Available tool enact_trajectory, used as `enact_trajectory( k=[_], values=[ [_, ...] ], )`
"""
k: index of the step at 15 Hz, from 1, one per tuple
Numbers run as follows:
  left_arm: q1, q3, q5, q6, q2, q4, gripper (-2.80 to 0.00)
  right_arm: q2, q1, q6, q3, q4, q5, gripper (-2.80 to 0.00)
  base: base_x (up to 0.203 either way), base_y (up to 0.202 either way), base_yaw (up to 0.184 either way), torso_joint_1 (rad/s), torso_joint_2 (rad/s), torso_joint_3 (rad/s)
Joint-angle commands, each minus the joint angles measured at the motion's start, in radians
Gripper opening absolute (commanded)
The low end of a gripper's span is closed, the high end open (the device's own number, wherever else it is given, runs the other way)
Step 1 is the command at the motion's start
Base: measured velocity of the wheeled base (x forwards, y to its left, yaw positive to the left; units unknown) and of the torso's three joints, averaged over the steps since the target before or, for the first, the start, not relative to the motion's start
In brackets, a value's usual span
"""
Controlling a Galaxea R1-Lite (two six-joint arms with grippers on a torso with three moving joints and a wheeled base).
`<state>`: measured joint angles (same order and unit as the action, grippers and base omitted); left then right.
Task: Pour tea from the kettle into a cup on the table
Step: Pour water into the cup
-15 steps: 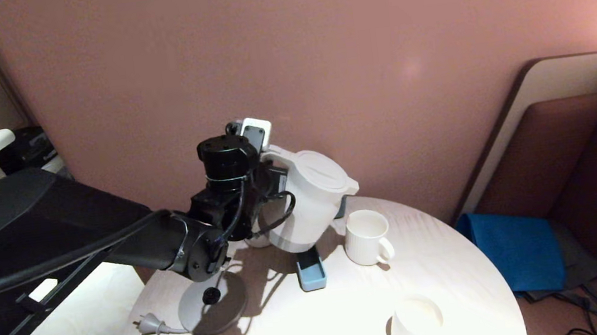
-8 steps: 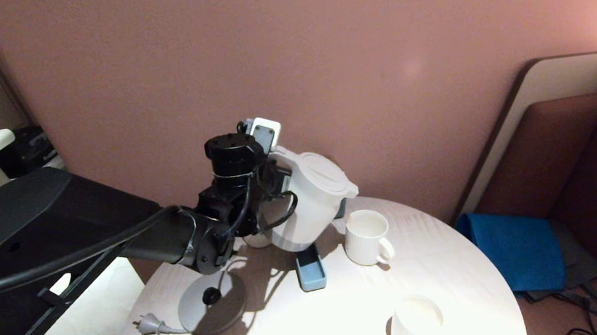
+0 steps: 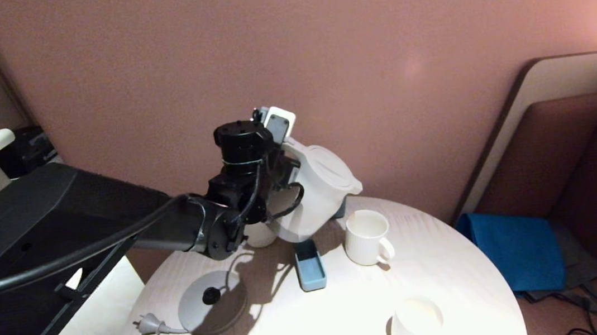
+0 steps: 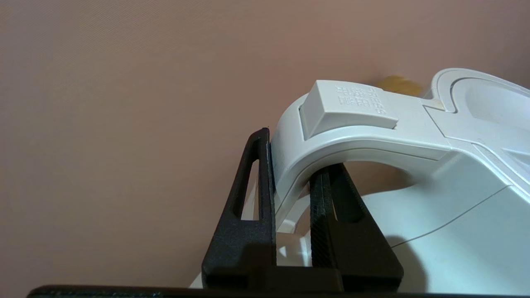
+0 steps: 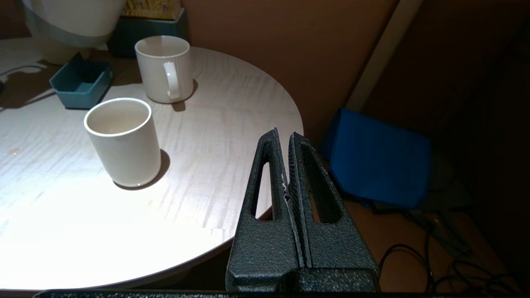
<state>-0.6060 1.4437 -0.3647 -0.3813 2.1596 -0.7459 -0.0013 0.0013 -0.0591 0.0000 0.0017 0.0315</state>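
The round table (image 3: 447,291) has a pale wood-grain top. Above its far left part the cream-white kettle (image 3: 319,190) hangs in the air, tilted with the spout toward the right. The left gripper (image 4: 292,188) is clamped on the kettle's loop handle (image 4: 352,136), one finger on each side of it. The grey kettle base (image 3: 212,304) lies on the table, left and nearer, apart from the kettle. The ribbed cup (image 3: 367,236) stands just right of the kettle and below its spout. The right gripper (image 5: 288,165) is beside the table's right edge, its fingers pressed together and empty.
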Motion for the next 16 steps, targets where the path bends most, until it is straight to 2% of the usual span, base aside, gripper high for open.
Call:
enact_trajectory(
  k=[1, 6, 12, 16],
  values=[
    [-0.017, 0.046, -0.002, -0.003, 0.023, 0.010, -2.80, 0.001, 0.000, -0.001, 0.000, 0.000, 0.001, -2.80, 0.000, 0.000, 0.000, 0.000, 0.00, 0.000],
    [-0.024, 0.060, -0.003, -0.066, 0.039, 0.011, -2.80, 0.001, 0.000, -0.001, 0.000, 0.000, 0.001, -2.80, 0.000, 0.000, 0.000, 0.000, 0.00, 0.000],
    [-0.023, 0.055, -0.005, -0.078, 0.042, 0.011, -2.80, 0.001, 0.000, -0.001, 0.000, 0.000, 0.001, -2.80, 0.000, 0.000, 0.000, 0.000, 0.00, 0.000],
    [-0.022, 0.061, -0.005, -0.137, 0.059, 0.008, -2.80, 0.001, 0.000, -0.001, 0.000, 0.000, 0.001, -2.80, 0.000, 0.000, 0.000, 0.000, 0.00, 0.000]
  ],
)
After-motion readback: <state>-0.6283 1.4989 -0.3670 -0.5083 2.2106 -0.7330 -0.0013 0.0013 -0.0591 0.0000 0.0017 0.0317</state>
